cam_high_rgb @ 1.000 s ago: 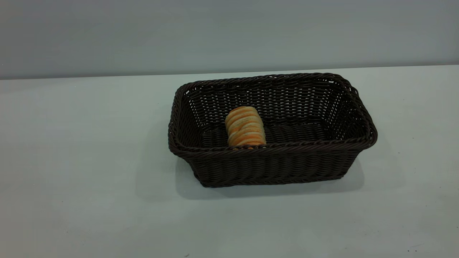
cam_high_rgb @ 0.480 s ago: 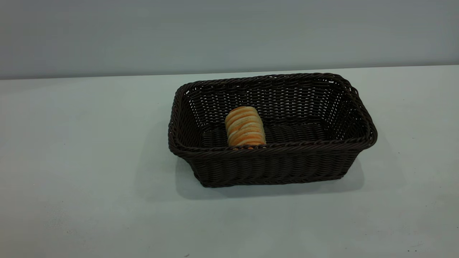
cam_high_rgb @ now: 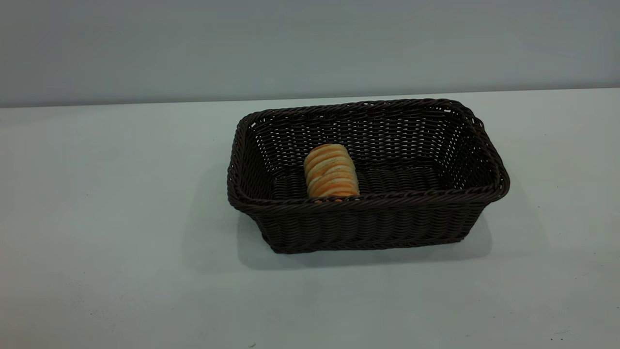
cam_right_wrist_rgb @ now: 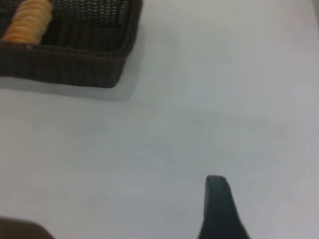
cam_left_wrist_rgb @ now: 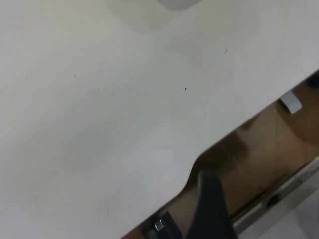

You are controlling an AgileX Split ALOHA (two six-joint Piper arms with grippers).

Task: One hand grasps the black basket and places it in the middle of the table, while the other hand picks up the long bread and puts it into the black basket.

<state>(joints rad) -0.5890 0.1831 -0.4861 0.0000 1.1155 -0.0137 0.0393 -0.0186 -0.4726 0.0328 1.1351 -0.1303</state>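
The black basket (cam_high_rgb: 368, 177) is sitting slightly right of centre in the exterior frame, resting flat on the table (cam_high_rgb: 106, 232), and the long bread (cam_high_rgb: 332, 170) is lying inside it, left of the basket's middle and close against the near wall. Both parts of the task are looking done.

Neither arm is appearing in the exterior view. In the left wrist view one dark finger of the left gripper (cam_left_wrist_rgb: 212, 209) is showing at the lower edge over the table's edge, with nothing near it; whether that gripper is spread or closed I cannot tell. In the right wrist view a single dark finger of the right gripper (cam_right_wrist_rgb: 219, 206) is showing at the bottom, well apart from the basket (cam_right_wrist_rgb: 70, 55) in the upper left corner, where the bread (cam_right_wrist_rgb: 27, 22) is peeking over the wall — again I cannot tell how far it is parted.

The basket is woven wicker, dark brown-black, rectangular with flared sides and a braided rim — probably light and fairly stiff, best taken by pinching the rim. The bread is golden-orange, oblong, ridged crosswise; it is likely soft and light, so a gentle grip across its middle would suit.
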